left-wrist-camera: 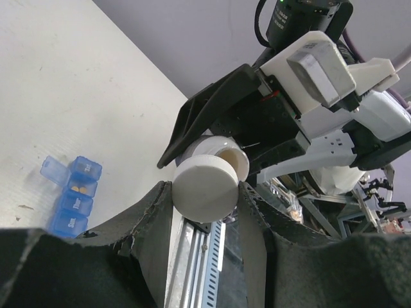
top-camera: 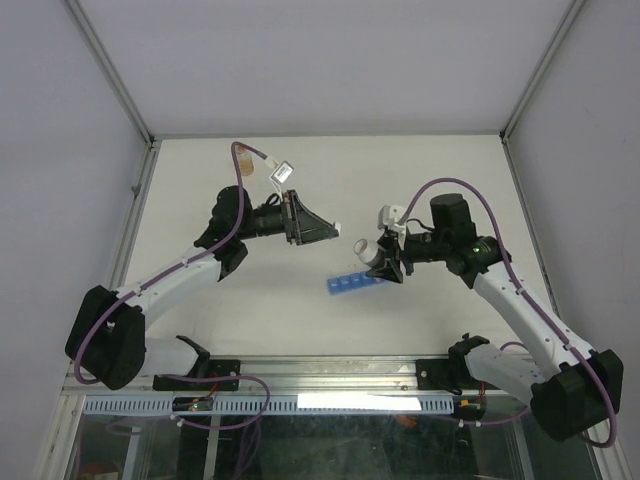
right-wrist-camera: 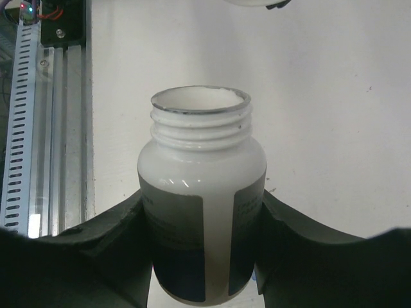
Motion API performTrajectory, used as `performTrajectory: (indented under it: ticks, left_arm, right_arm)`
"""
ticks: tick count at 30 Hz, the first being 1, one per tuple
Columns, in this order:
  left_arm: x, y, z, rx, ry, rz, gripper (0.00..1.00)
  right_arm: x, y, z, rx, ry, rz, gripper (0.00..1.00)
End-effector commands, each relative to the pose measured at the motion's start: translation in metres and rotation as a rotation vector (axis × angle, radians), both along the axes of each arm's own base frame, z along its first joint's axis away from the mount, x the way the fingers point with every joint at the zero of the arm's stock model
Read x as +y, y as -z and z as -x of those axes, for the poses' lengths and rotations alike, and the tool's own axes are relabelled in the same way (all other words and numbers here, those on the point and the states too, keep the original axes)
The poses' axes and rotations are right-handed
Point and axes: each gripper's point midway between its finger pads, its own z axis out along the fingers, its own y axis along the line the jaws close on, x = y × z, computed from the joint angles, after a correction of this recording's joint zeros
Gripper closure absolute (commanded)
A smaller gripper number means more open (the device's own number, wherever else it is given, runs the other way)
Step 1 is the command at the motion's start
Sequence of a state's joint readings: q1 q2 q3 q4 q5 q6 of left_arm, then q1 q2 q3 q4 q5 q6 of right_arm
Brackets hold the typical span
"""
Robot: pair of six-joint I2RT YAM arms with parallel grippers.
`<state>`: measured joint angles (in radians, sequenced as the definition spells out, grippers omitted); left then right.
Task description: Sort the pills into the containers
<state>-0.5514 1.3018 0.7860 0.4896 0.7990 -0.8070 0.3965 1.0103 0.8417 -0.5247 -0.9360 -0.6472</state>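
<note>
A pale off-white table (top-camera: 330, 180) stands inside an enclosure of plain grey-white walls (top-camera: 330, 60), with silver metal posts (top-camera: 110, 70) rising from its far corners and an aluminium rail (top-camera: 330, 372) along its near edge, all under soft, even light

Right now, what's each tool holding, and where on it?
Left tool: white cap, pinched across its rim. Right tool: open white bottle, gripped at its labelled body.
</note>
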Motion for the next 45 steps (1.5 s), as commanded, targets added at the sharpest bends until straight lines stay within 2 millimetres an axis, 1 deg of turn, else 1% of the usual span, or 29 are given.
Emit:
performTrajectory:
  ticks: [1,8,18,26,34,39,45]
  left_arm:
    - [-0.007,-0.002,0.008,-0.034,0.035,0.03,0.73]
    - [-0.017,0.008,0.014,-0.012,0.055,0.01,0.73]
    - [-0.031,0.027,0.02,0.012,0.071,-0.075,0.73]
    - [-0.038,0.023,0.028,0.009,0.085,-0.075,0.73]
    - [-0.04,0.015,0.033,0.012,0.092,-0.064,0.73]
    - [-0.045,0.022,0.035,0.029,0.082,-0.111,0.73]
    - [-0.046,0.033,0.033,0.033,0.036,-0.205,0.73]
  right_arm:
    - [0.007,-0.007,-0.009,-0.069,0.003,0.037,1.0]
    - [0.014,-0.003,-0.007,-0.062,-0.008,0.051,1.0]
    - [0.016,-0.003,-0.007,-0.053,-0.006,0.055,1.0]
    - [0.017,0.001,-0.005,-0.038,-0.015,0.07,1.0]
    - [0.017,0.005,-0.007,-0.037,-0.009,0.098,1.0]
    - [0.018,0.013,-0.009,-0.017,-0.001,0.142,1.0]
    - [0.017,0.013,-0.012,-0.005,0.019,0.161,1.0]
